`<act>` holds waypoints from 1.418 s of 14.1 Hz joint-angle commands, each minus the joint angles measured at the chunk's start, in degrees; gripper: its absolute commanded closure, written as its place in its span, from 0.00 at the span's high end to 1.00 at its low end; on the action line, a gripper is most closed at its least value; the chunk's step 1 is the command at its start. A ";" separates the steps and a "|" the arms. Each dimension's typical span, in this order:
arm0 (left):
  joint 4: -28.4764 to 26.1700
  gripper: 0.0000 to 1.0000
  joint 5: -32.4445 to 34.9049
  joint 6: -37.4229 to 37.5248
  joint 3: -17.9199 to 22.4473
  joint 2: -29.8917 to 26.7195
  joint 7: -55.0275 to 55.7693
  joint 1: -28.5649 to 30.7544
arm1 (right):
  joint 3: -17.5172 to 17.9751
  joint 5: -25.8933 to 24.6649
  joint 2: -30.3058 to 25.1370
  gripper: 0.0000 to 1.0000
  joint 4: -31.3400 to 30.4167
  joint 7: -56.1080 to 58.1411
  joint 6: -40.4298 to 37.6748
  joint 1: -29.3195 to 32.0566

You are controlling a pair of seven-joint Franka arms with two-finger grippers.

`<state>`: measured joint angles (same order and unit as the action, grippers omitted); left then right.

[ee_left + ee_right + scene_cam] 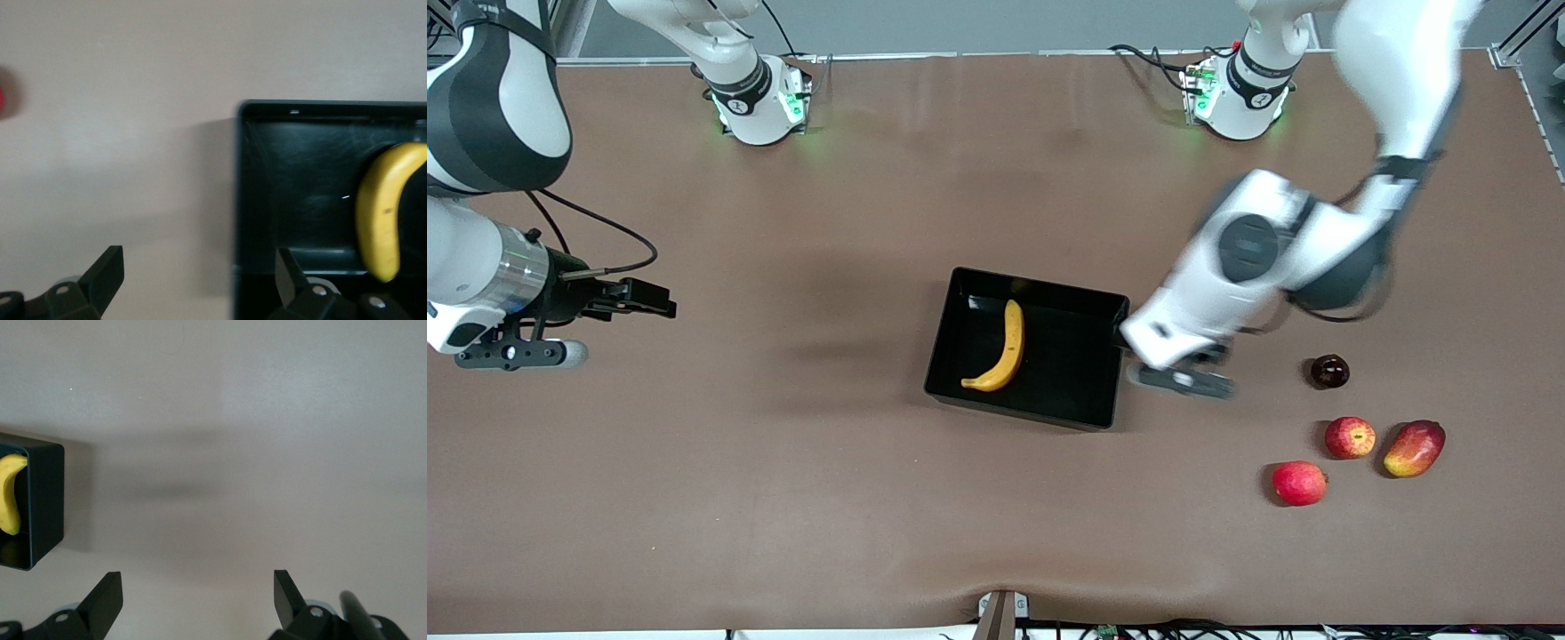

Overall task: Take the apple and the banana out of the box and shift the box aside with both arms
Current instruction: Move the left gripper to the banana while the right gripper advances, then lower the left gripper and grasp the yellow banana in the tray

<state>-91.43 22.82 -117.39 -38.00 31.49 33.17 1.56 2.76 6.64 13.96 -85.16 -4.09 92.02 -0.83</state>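
The black box (pixel 1089 313) sits mid-table with the yellow banana (pixel 1003 348) lying in it. The streaked red apple (pixel 1350 437) lies on the table toward the left arm's end, nearer the front camera than the box. My left gripper (pixel 1123 340) is open above the box's wall toward the left arm's end. In the left wrist view the gripper (pixel 199 273) is high above that wall (pixel 237 200), with the banana (pixel 383 213) inside. My right gripper (pixel 660 302) is open and empty over bare table toward the right arm's end. The right wrist view shows that gripper (pixel 198 593), a box corner (pixel 40 500) and the banana's tip (pixel 8 500).
Around the apple lie a dark round fruit (pixel 1329 371), a plain red round fruit (pixel 1299 483) and an oval red-yellow mango (pixel 1414 448). The brown table (pixel 783 462) stretches wide around the box.
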 commanded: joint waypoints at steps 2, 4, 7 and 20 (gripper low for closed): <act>0.81 1.00 2.32 -5.99 0.56 6.03 6.82 -5.93 | -0.12 0.39 0.27 1.00 0.87 -3.20 -0.09 -2.24; 2.39 1.00 2.50 -9.51 1.17 9.01 9.53 -9.62 | -0.12 0.65 0.27 1.00 0.87 -3.29 -0.09 -2.34; 5.98 1.00 2.06 -11.19 6.95 12.36 11.92 -18.14 | -0.12 0.65 0.63 1.00 0.87 -3.38 -0.09 -2.77; 8.02 1.00 2.50 -17.69 14.09 17.55 12.54 -26.08 | -0.12 0.39 0.63 1.00 0.79 -8.83 -0.26 -4.45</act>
<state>-84.42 23.72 -134.94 -25.02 48.51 44.73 -23.43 2.74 6.65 14.16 -85.13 -12.02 92.05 -5.27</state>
